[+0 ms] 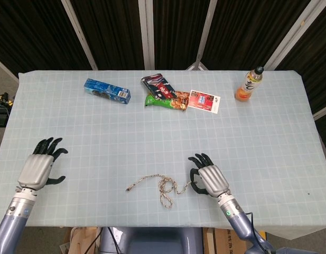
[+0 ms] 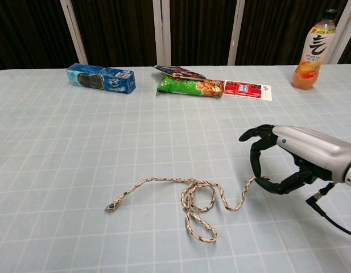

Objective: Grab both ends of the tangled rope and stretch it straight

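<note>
In the lower middle of the frame lies the rope [image 2: 186,199], looped at its centre. The right hand [image 2: 289,159] pinches its right end. The left hand [image 1: 40,168], lower left, holds nothing, fingers apart. Far behind stand the snack packets [image 2: 189,85] and the bottle [image 2: 314,50].

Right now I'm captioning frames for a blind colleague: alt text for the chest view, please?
The right hand pinches one end of a tangled rope on a checked tablecloth; its other end lies free. Snack packets and a bottle stand behind.
</note>
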You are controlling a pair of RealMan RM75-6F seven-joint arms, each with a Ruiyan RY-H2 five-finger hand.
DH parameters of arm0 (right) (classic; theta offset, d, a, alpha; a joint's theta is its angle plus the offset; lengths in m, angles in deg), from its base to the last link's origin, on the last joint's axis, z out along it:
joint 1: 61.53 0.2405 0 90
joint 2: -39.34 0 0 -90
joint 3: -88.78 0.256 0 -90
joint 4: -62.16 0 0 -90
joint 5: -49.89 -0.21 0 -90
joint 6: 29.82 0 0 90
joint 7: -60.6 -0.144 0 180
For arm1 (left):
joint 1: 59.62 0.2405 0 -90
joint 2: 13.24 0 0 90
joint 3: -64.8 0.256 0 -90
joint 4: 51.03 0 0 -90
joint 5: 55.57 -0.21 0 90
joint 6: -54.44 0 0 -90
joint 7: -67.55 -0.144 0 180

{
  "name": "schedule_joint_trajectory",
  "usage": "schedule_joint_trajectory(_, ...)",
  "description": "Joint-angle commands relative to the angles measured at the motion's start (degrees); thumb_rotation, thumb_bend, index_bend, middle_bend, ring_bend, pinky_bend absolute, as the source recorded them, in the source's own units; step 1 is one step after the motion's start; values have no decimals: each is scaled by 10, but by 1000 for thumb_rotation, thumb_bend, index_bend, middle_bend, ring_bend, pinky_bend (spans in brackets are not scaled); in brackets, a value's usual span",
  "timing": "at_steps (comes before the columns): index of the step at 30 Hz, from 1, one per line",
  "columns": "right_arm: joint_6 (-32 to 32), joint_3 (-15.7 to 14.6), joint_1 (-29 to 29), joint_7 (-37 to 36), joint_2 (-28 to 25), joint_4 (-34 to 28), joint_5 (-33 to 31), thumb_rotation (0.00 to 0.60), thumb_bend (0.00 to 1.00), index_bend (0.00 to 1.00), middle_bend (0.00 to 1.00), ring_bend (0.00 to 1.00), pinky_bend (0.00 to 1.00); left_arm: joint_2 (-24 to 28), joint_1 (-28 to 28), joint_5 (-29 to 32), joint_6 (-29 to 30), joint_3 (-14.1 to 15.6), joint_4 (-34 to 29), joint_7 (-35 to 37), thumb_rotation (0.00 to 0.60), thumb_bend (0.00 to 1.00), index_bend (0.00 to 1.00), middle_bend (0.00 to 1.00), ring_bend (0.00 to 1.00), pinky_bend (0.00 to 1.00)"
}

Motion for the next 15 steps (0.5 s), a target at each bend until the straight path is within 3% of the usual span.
schedule_joint_trajectory(1, -2, 1, -1, 2, 0, -2, -3, 600, 480, 637, 176, 50, 0, -36, -32, 37, -22, -13, -25, -49, 600, 172, 322, 68, 0, 0)
schedule_joint_trajectory(7, -7, 3, -2, 8, -3, -8, -8, 600, 482, 640, 176, 50, 0, -117, -57, 66, -10, -14, -32, -113, 600, 186, 327, 67, 0, 0)
schedule_joint_trajectory(15, -14, 7, -6, 10, -13, -15, -15, 600, 481, 640, 176, 50, 0, -199, -75, 108, 3, -5, -29, -168, 600, 144, 233, 11, 0, 0)
